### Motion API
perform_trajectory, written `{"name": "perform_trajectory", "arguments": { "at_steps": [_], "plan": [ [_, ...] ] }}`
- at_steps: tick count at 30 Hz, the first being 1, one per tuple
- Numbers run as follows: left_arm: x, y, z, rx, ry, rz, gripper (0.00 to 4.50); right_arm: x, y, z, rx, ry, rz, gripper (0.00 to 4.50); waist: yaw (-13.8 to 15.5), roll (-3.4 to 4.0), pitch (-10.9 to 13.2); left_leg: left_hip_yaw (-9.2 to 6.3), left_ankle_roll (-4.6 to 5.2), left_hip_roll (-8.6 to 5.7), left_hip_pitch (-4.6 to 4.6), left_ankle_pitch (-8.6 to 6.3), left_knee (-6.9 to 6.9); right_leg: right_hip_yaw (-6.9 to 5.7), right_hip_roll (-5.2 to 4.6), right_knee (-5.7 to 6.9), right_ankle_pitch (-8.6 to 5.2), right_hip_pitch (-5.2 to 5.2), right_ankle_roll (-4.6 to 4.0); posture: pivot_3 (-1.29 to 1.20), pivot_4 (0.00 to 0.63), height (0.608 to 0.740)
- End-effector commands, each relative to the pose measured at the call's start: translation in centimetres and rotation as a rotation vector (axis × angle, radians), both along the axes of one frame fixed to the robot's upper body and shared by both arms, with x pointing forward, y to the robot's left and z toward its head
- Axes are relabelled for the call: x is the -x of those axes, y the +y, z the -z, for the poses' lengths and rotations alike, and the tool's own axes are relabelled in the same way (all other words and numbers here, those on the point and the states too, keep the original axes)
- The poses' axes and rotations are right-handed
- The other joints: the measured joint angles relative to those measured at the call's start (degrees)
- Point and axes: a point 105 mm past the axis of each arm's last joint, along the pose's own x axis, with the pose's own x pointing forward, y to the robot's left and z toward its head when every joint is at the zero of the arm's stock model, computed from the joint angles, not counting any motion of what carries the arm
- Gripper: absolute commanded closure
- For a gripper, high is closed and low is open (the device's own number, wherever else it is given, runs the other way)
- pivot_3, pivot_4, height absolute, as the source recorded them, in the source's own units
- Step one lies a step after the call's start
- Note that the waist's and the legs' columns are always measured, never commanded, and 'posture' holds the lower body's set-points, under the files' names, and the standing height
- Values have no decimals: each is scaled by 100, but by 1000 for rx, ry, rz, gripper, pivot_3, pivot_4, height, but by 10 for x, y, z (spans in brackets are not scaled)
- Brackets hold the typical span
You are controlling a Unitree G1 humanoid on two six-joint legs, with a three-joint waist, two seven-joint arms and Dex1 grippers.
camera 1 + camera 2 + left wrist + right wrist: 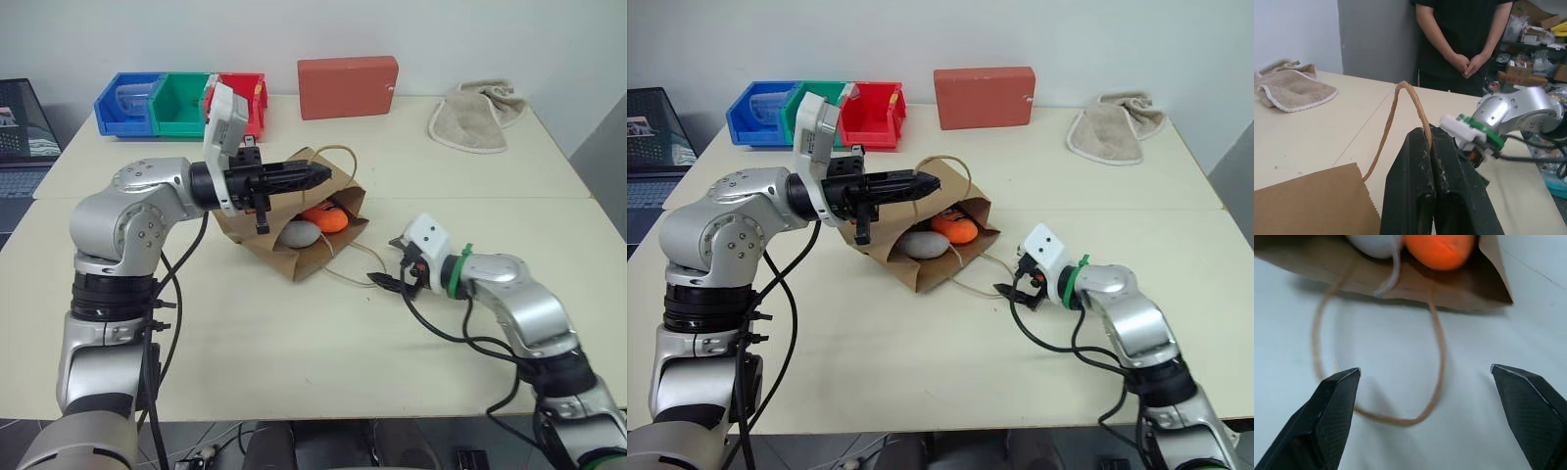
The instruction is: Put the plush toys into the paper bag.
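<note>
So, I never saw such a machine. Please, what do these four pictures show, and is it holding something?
It is a two-armed robot at a table. Two pictures come from cameras in its head, and the other two from a camera on each wrist. The left tool is shut on a handle of the paper bag, which lies on its side with the mouth held open. Inside are the white egg toy and the orange carrot toy. The right tool is open and empty, near the other handle. Farther back are coloured bins, a red box and a cloth. A person stands beyond the table.
</note>
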Motion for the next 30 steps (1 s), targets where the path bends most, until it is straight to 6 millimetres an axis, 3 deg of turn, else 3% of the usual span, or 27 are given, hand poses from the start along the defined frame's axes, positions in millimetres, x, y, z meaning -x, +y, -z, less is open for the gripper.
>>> {"name": "perform_trajectory", "arguments": {
  "at_steps": [1, 8, 12, 13, 18, 24, 30],
  "plan": [
    [6, 0, -12, 6, -66, 1, 4500, -14, 7, -2, 0, -41, 17, 415, -9, 0, 0, -1, 0, 0, 0, 0, -1, -1, 0, 1, 0, -2, 0, 0, 150, 740],
    [6, 5, -9, -13, -68, -18, 4500, -11, 18, 1, 1, -17, -44, 2840, -26, 0, 0, -3, -1, 0, -6, 0, -4, -5, -1, -1, 0, -4, 0, 0, 150, 740],
    [7, 9, -11, -16, -69, -25, 4500, -6, 18, -10, -31, -22, -60, 4305, -35, 0, 0, -4, -1, 0, -5, 0, -2, -5, 0, 1, 0, -4, 0, 0, 150, 740],
    [8, 10, -13, -14, -71, -25, 4500, -2, 18, -15, -48, -26, -80, 4469, -35, 0, 0, -4, -1, 0, -5, 0, -2, -5, -1, 1, 0, -4, 0, 0, 150, 740],
    [12, 13, -30, 15, -79, -14, 4500, 19, -2, -40, -48, -19, -172, 4469, 3, 1, 1, -5, 0, -1, -9, 0, -3, -7, -1, -2, 0, -4, 0, 0, 150, 740],
    [14, 11, -41, 71, -48, 12, 4500, 55, -41, -89, -15, 29, -298, 4469, 94, 4, 2, -4, 1, -2, -9, -1, -3, -6, -2, -5, 0, -3, 0, 0, 150, 740],
    [10, 7, -40, 96, -42, 4, 4500, 53, -55, -124, -52, 53, -274, 4469, 75, 4, 2, 3, 1, 0, -1, -1, 1, 1, 0, -4, 0, 0, 0, 0, 150, 740]
  ]
}}
